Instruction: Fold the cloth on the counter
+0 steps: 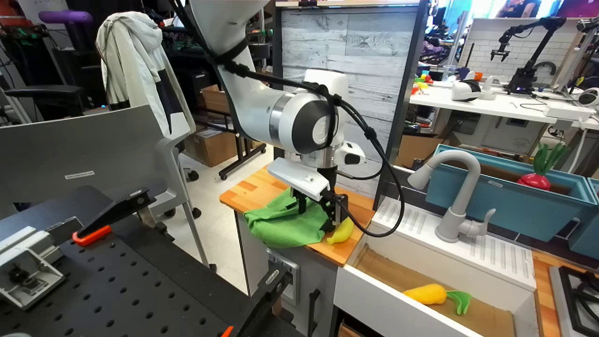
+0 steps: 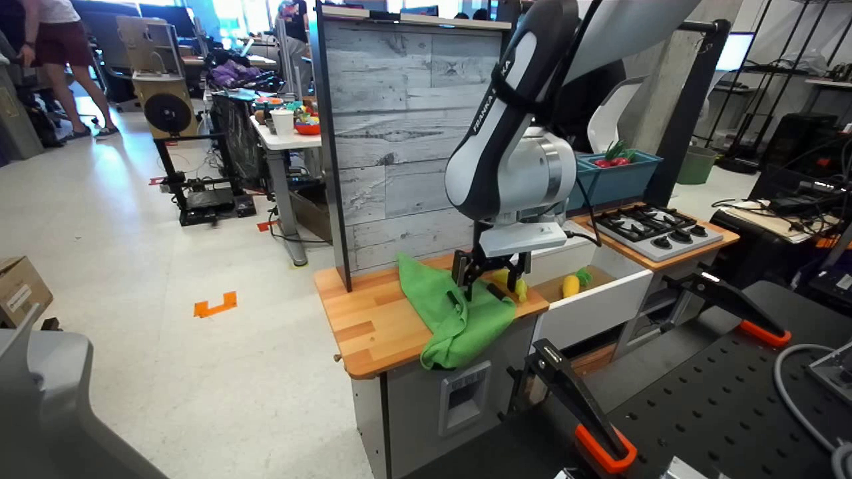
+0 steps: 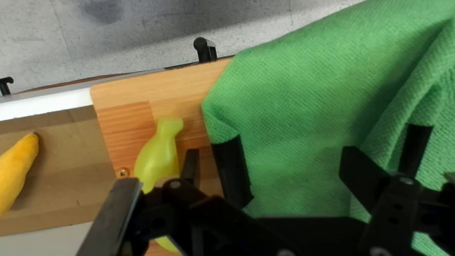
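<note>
The green cloth (image 1: pixel 285 222) lies bunched on the wooden counter (image 1: pixel 243 194) and hangs over its edge. It also shows in an exterior view (image 2: pixel 459 326). In the wrist view the cloth (image 3: pixel 302 99) fills the right side, with a raised fold at far right and two black strips (image 3: pixel 233 172) on it. My gripper (image 1: pixel 320 215) points down over the cloth. In the wrist view the gripper (image 3: pixel 272 160) is open, its fingers wide apart, with flat cloth visible between them. Whether the fingertips touch the cloth I cannot tell.
A yellow toy (image 3: pixel 160 153) lies on the counter beside the cloth, close to one finger. The sink (image 1: pixel 393 271) adjoins the counter and holds a yellow toy vegetable (image 1: pixel 428 295). A faucet (image 1: pixel 461 201) and a grey wood-look panel (image 2: pixel 406 146) stand behind.
</note>
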{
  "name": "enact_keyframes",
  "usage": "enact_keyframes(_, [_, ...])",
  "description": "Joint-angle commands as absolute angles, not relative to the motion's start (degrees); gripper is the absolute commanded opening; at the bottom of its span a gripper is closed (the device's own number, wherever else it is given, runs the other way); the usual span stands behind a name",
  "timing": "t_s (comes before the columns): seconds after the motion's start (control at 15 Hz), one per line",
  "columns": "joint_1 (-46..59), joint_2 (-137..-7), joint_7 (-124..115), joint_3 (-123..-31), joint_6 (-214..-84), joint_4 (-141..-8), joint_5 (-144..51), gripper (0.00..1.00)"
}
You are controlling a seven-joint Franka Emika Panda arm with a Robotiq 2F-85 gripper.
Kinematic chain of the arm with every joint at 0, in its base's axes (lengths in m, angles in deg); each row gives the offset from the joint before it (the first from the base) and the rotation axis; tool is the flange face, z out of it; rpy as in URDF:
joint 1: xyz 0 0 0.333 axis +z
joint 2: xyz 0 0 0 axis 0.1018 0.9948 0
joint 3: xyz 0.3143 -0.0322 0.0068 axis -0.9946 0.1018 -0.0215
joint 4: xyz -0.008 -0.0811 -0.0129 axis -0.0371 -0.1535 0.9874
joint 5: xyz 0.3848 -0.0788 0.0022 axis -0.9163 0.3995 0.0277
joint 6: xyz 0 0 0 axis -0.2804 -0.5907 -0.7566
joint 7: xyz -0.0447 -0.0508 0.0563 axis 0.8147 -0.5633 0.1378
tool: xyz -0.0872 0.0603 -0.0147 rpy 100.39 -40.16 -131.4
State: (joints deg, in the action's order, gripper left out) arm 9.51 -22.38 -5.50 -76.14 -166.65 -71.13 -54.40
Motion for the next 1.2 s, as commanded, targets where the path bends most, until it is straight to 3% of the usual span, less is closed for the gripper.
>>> enact_keyframes(0.0, [10.05, -19.62, -7.5, -75.16, -165.32, -67.48, -52.71, 0.75])
enact_keyframes(0.07, [10.06, -19.26, -7.49, -75.05, -165.4, -67.14, -52.65, 0.74])
enact_keyframes(0.73, [9.99, -19.81, -7.26, -74.51, -166.01, -67.04, -52.5, 0.0])
enact_keyframes(1.13, [11.15, -22.84, -7.3, -74.55, -167.76, -70.4, -51.92, 0.03])
